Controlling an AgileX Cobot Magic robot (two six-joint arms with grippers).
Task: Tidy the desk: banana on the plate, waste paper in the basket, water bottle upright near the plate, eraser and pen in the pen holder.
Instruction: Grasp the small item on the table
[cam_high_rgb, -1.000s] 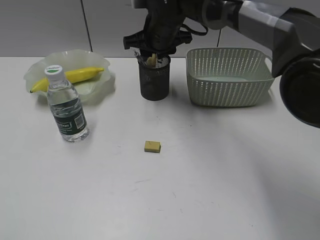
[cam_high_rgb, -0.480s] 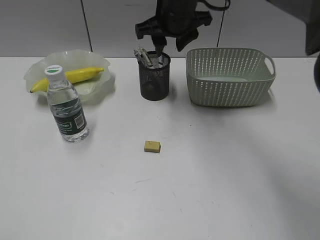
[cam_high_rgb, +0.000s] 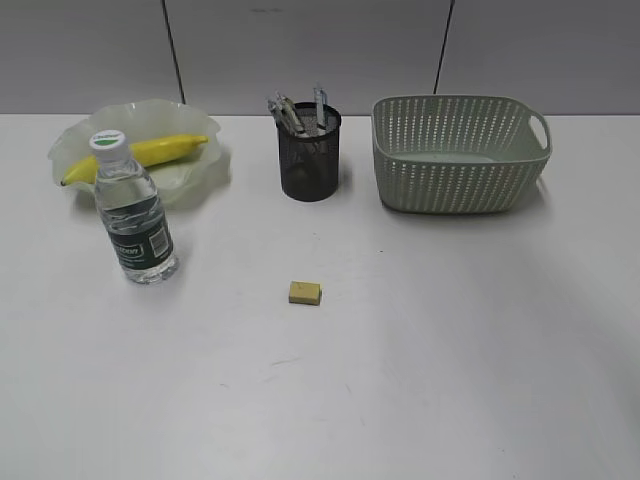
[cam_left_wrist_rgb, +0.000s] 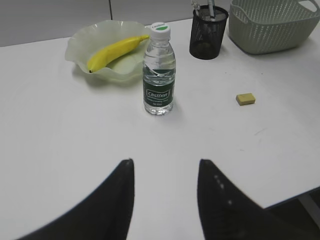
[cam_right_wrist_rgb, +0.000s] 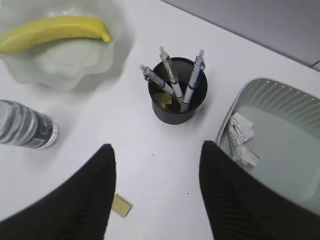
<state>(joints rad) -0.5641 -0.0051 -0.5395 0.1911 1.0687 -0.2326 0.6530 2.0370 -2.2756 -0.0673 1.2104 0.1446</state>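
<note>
Eraser (cam_high_rgb: 305, 292) lies alone mid-table, the one job left; banana (cam_high_rgb: 140, 155) is on the plate (cam_high_rgb: 70, 135), paper (cam_right_wrist_rgb: 240, 137) in the basket (cam_high_rgb: 458, 190), bottle (cam_high_rgb: 133, 210) upright, pens (cam_right_wrist_rgb: 172, 77) in the holder (cam_high_rgb: 310, 170). Both grippers (cam_left_wrist_rgb: 165, 172) (cam_right_wrist_rgb: 157, 160) hover spread and empty

Flat white matte desk (cam_high_rgb: 470, 380) seen filling most of exterior view; few faint scuff marks noted on near part. Soft shadow cast across right side of surface. Grey panelled wall (cam_high_rgb: 300, 50) seen behind desk, divided by two thin dark vertical seams. Desk's far edge met directly by wall base. Light even, diffuse, no hard highlights. In left wrist view, desk's near corner and dark area below it shown at lower right.
</note>
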